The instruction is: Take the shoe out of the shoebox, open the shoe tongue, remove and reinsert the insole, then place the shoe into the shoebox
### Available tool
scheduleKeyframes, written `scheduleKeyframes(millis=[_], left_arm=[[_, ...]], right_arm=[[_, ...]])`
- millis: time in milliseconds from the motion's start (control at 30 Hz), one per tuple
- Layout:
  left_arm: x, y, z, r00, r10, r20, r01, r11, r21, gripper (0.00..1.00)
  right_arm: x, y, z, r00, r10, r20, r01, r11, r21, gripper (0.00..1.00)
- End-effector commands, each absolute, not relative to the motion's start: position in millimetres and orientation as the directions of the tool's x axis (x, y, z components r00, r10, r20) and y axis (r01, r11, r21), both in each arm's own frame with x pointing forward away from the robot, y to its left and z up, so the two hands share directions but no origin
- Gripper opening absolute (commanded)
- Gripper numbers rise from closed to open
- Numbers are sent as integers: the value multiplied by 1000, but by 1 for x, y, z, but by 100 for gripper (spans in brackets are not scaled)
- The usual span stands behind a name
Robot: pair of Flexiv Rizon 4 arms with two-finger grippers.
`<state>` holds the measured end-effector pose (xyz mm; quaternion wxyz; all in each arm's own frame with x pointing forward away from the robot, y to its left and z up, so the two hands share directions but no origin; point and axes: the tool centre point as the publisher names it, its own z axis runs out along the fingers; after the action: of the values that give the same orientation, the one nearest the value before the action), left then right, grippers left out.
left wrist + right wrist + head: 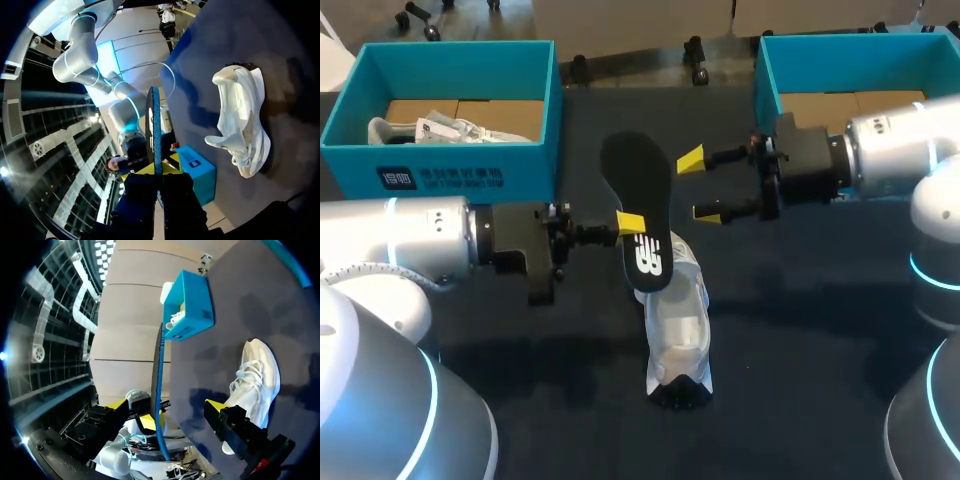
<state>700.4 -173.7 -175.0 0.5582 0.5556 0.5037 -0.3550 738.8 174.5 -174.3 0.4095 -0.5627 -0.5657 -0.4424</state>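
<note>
The dark table (800, 330) has open cloth in front of the left shoebox (450, 165), on both sides of the shoe (680, 320), and in a wide stretch at front right. Between the two boxes' inner walls lies a bare strip, with the insole's far end over it.

The left arm (400, 250) comes in level from the left. The left gripper (628, 225) is clamped on the black insole (638, 190) at its side edge, holding it off the table; the left wrist view shows it edge-on between the fingers. The insole's near end hangs over the far end of the white shoe, which lies lengthwise on the table towards the robot. The right arm (890, 145) reaches in level from the right. The right gripper (702, 187) has its fingers spread wide just beside the insole's right edge, apparently not touching.

The left shoebox holds the other white shoe. The right shoebox (770, 70) shows only its cardboard floor (850, 100).
</note>
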Motion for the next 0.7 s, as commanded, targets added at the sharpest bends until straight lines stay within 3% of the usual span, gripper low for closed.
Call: scheduleKeyframes(millis=[33,167,200,233,300,700], left_arm=[[700,-174,-175,242,164,-956,955,132,264,0],[700,-174,-175,242,164,-956,955,132,264,0],[700,-174,-175,242,164,-956,955,132,264,0],[700,-174,-175,242,164,-956,955,132,264,0],[700,-174,-175,242,164,-956,955,132,264,0],[700,-174,-175,242,164,-956,955,132,264,0]], right_arm=[[748,199,-178,-60,287,956,998,-1,63,100],[744,206,-175,-77,299,951,997,-5,82,97],[743,208,-175,-91,300,949,995,-6,97,93],[741,209,-174,-97,299,949,995,-6,104,78],[738,211,-174,-100,300,949,994,-12,109,68],[718,220,-174,-114,299,947,990,-45,133,60]])
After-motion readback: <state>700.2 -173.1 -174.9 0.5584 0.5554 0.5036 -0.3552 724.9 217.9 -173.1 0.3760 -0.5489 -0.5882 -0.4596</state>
